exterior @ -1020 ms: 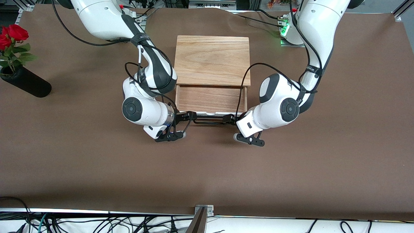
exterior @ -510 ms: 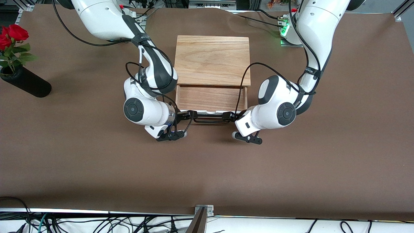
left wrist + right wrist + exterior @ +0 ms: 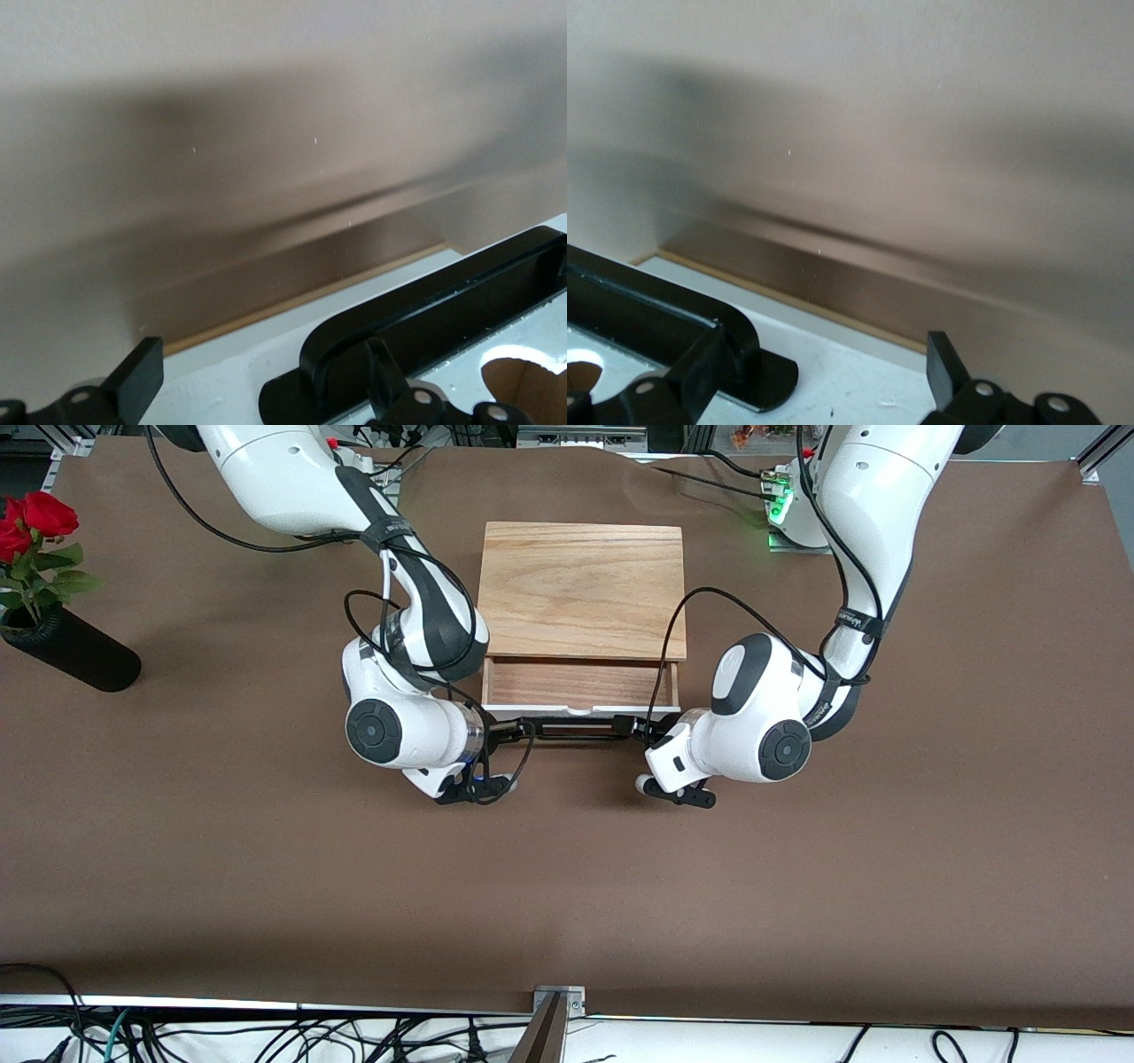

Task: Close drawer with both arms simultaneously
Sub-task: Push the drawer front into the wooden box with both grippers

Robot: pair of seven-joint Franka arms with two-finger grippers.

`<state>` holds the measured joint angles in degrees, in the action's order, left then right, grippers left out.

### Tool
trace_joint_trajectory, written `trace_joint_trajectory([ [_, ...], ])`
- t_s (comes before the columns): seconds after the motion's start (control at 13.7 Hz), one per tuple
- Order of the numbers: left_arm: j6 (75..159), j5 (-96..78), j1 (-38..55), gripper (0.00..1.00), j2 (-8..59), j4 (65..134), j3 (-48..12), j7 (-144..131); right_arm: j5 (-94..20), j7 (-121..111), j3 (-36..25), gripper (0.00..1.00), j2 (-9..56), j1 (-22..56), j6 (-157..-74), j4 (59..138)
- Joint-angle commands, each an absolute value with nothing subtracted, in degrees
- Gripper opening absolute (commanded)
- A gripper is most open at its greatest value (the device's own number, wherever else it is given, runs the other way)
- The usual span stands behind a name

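The drawer (image 3: pixel 580 685) stands partly out of its wooden casing (image 3: pixel 583 589), a narrow strip of its light-wood floor showing. Its white front panel (image 3: pixel 580 710) carries the black wire handle (image 3: pixel 576 731). My right gripper (image 3: pixel 509 731) is at the handle's end toward the right arm, my left gripper (image 3: pixel 640 731) at the other end. In the left wrist view the left gripper (image 3: pixel 263 372) is open against the white panel (image 3: pixel 221 385), one finger by the handle (image 3: pixel 443 305). In the right wrist view the right gripper (image 3: pixel 826 354) is open likewise beside the handle (image 3: pixel 647 305).
A black vase (image 3: pixel 71 655) with red roses (image 3: pixel 35 522) lies at the right arm's end of the table. The brown table top (image 3: pixel 567 886) spreads out nearer the camera. A metal bracket (image 3: pixel 558 1001) sits at the table's near edge.
The drawer has slid farther into the casing, so less of its floor shows. Both grippers have moved with the front panel toward the casing.
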<state>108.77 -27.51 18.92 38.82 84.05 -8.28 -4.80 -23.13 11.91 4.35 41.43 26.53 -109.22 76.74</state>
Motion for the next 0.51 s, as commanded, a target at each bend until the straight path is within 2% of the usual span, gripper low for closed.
trace_joint_trajectory([
  [0.0,103.2,-30.1,18.2,1.0,38.1,84.1,-8.4,-4.2,-24.6,11.6,5.6,1.0,41.7,26.5,-104.3,75.4],
  [0.44,94.7,-30.1,17.1,1.0,38.0,84.1,-8.4,-4.2,-26.0,11.4,6.0,1.0,41.7,26.5,-97.0,75.5],
])
